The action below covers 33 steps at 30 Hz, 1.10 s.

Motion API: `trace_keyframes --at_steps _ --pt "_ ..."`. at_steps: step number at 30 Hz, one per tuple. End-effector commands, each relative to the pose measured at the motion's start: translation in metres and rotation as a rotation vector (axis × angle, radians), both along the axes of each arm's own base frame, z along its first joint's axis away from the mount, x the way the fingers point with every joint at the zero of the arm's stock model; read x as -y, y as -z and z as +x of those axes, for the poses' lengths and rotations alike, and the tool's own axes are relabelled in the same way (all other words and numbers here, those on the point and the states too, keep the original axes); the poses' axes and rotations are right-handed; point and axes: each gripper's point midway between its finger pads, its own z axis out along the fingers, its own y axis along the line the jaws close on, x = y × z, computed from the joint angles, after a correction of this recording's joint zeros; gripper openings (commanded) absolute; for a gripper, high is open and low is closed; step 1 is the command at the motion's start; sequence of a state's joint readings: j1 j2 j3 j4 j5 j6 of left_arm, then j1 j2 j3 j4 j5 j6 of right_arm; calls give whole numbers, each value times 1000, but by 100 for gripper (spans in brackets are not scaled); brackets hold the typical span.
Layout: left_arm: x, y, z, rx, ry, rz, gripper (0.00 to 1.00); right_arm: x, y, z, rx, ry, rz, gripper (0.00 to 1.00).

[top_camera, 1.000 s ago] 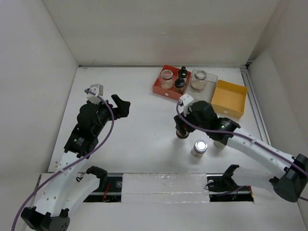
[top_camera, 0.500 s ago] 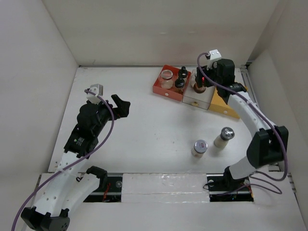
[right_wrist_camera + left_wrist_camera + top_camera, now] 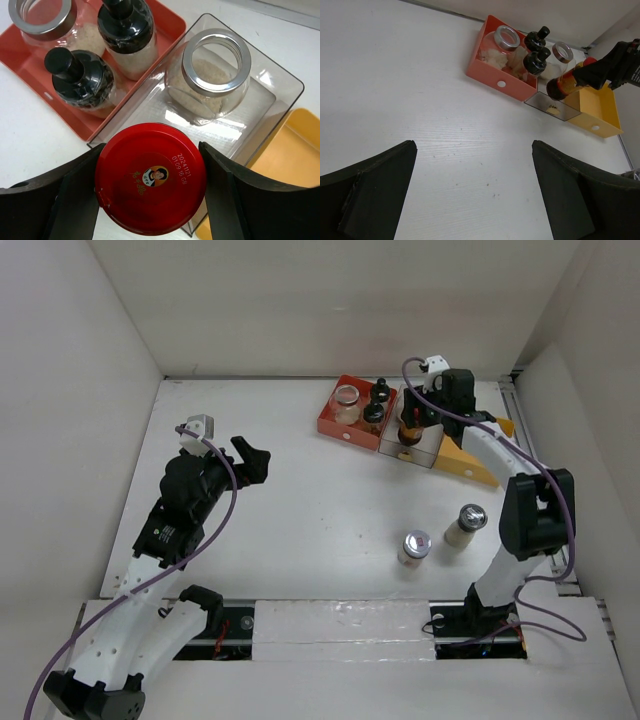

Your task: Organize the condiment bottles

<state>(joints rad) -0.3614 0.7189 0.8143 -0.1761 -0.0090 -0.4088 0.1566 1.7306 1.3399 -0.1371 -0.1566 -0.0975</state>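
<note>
The right gripper (image 3: pixel 151 152) pinches a red-capped jar (image 3: pixel 150 178), one dark finger pressed on each side of the cap. In the right wrist view the cap hides the jar's body. The left wrist view shows its dark amber contents.

The jar hangs over the near corner of the clear tray (image 3: pixel 280 75), far right on the table (image 3: pixel 300 490). Whether its base touches the tray cannot be told.

A silver-rimmed jar (image 3: pixel 212 75) stands farther back in that tray. Left of it, the red tray (image 3: pixel 172 20) holds two black-capped bottles (image 3: pixel 80 80) and a clear jar (image 3: pixel 42 15). The yellow tray (image 3: pixel 295 165), on the right, is cut off.

Only the overhead view shows two silver-capped jars (image 3: pixel 416 545) standing on the table, near right.

The left gripper (image 3: pixel 472 165) hovers at the left with jaws spread wide and nothing between them.
</note>
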Motion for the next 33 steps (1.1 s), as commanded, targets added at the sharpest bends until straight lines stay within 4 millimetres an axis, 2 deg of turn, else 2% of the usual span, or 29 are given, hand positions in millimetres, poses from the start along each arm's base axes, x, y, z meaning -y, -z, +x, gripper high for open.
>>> trace_keyframes --at_steps 1,4,5,9,10,13,14,17,18,20,21,23,24,25,26,27,28,29,30,31,32,33 --pt "-2 -26 3 70 -12 -14 97 -8 -36 28 173 -10 56 55" --pt "-2 -26 3 70 -12 -14 97 -9 -19 28 137 -6 59 58" --pt "-2 -26 3 70 -12 -14 97 -9 -21 29 145 -6 60 59" --pt "-1 -26 2 70 -2 -16 97 -10 -3 32 109 -1 63 63" --pt "-1 -26 2 70 -2 -16 97 -10 -8 33 116 2 72 68" --pt "-2 -28 1 78 -3 -19 97 -12 -2 32 91 -5 72 80" --pt "-2 -28 1 78 -3 -19 97 -12 -12 30 106 -2 82 87" --pt "-2 -28 1 78 -3 -19 97 -11 -33 25 141 -3 88 97" --pt "-2 -28 1 78 -3 -19 98 -8 -50 18 167 5 88 100" --pt "-2 -28 1 78 -3 -19 98 0 -69 9 200 42 77 100" --pt "-1 -31 -2 86 6 -24 98 -1 -87 -5 228 45 76 100" --pt "-1 -34 -4 96 6 -28 98 4 -95 -23 228 92 48 100" --pt "-2 -36 -5 105 6 -31 98 -6 -82 -41 194 83 29 100" --pt "-2 -36 -5 105 6 -31 98 -5 -95 -64 210 90 22 100" --pt "-3 -40 -8 117 6 -35 98 -8 -90 -80 196 92 16 100" --pt "-3 -40 -8 117 6 -35 98 -18 -85 -98 179 91 3 100" --pt "-4 -43 -10 128 6 -39 98 -16 -75 -125 159 88 1 100" --pt "-4 -43 -10 128 6 -39 98 -16 -57 -147 84 92 -7 100" --pt "-4 -43 -10 128 6 -39 98 -12 -47 -163 45 112 -21 100" --pt "-4 -43 -10 128 6 -39 98 -14 -28 -183 -13 97 -35 96" --pt "-2 -43 -11 128 15 -41 98 -12 -29 -200 -24 95 -18 96" --pt "-3 -45 -12 136 15 -44 98 -6 -14 -219 -98 92 -48 96"
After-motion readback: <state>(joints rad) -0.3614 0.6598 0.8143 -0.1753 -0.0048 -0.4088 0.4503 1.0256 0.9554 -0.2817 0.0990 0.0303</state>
